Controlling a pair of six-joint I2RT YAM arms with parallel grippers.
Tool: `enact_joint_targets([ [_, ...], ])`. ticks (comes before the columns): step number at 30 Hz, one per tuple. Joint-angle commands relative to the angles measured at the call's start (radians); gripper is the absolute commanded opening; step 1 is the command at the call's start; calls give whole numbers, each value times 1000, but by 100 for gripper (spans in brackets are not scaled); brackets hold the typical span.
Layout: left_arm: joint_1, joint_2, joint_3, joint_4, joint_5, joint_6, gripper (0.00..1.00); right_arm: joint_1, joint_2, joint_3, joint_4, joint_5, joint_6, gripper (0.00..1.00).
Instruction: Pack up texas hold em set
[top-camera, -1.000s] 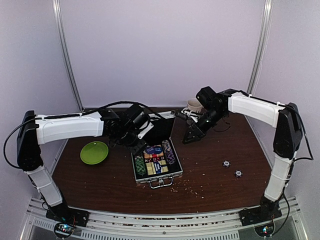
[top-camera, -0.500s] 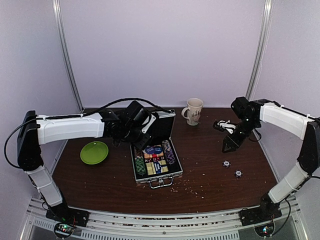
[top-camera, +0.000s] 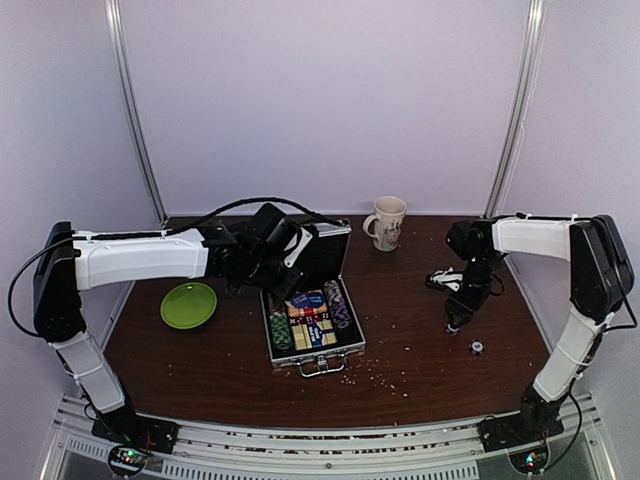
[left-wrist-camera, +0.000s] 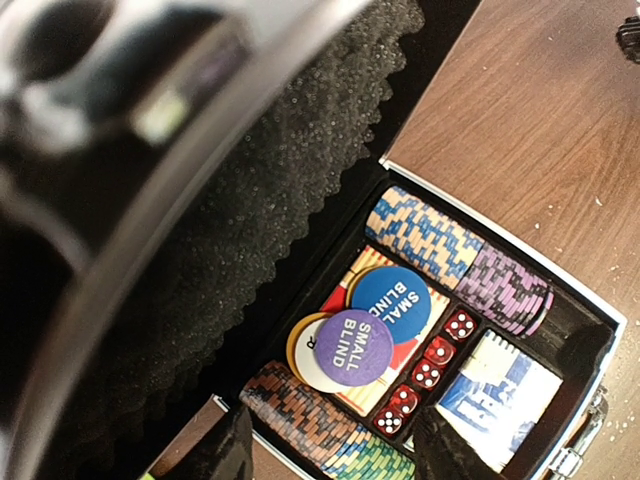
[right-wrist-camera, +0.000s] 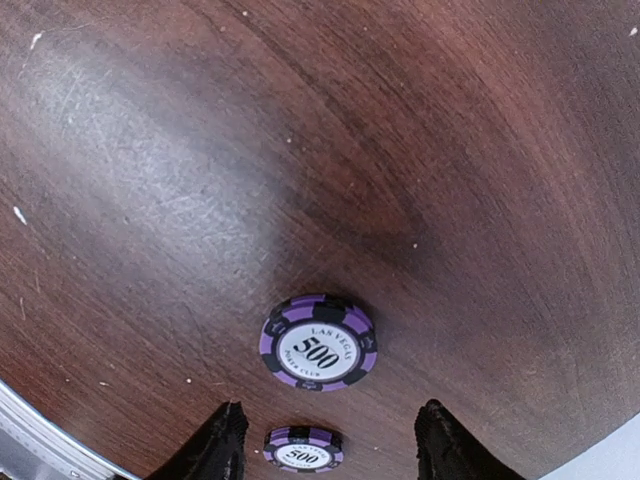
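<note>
**Poker set half packed:** The silver case (top-camera: 312, 328) lies open at the middle of the dark wooden table (top-camera: 410, 385). Its handle faces the near edge and its foam-lined lid (top-camera: 322, 252) stands up at the back.

The left gripper (left-wrist-camera: 330, 455) hangs over the back of the open case, just in front of the lid, with its fingers spread apart and holding nothing. Below it the tray is packed:
- Rows of striped chips (left-wrist-camera: 425, 238) run along the side walls.
- A blue button (left-wrist-camera: 390, 303) and a purple button (left-wrist-camera: 348, 347), both marked "SMALL BLIND", overlap on the centre compartment.
- A line of red dice (left-wrist-camera: 428, 370) sits beside the buttons.
- A blue-and-white card box (left-wrist-camera: 497, 385) fills the handle end.

On the right side of the table, well apart from the case, the right gripper (top-camera: 455, 318) points down. Its fingers are apart and empty above a purple chip (right-wrist-camera: 318, 342) marked 500, which lies flat on bare wood. A second purple chip (top-camera: 477, 347) lies near it, closer to the near edge, and the two do not touch.

Bare wood runs between the case and the loose chips, with pale crumbs (top-camera: 385, 372) scattered in front of the handle. A beige mug (top-camera: 387, 222) stands near the far edge behind that gap. A green plate (top-camera: 188, 305) sits left of the case, apart from its wall.
</note>
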Motion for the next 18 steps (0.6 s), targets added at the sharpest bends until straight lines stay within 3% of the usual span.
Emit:
enact_joint_targets([
  [1,5,-15,-16,14,17,-20,57,-6,51,48,4,20,15,60],
  [18,5,-4,-5,-3,-3,-23,57,21,140,58,3,-32,28,59],
])
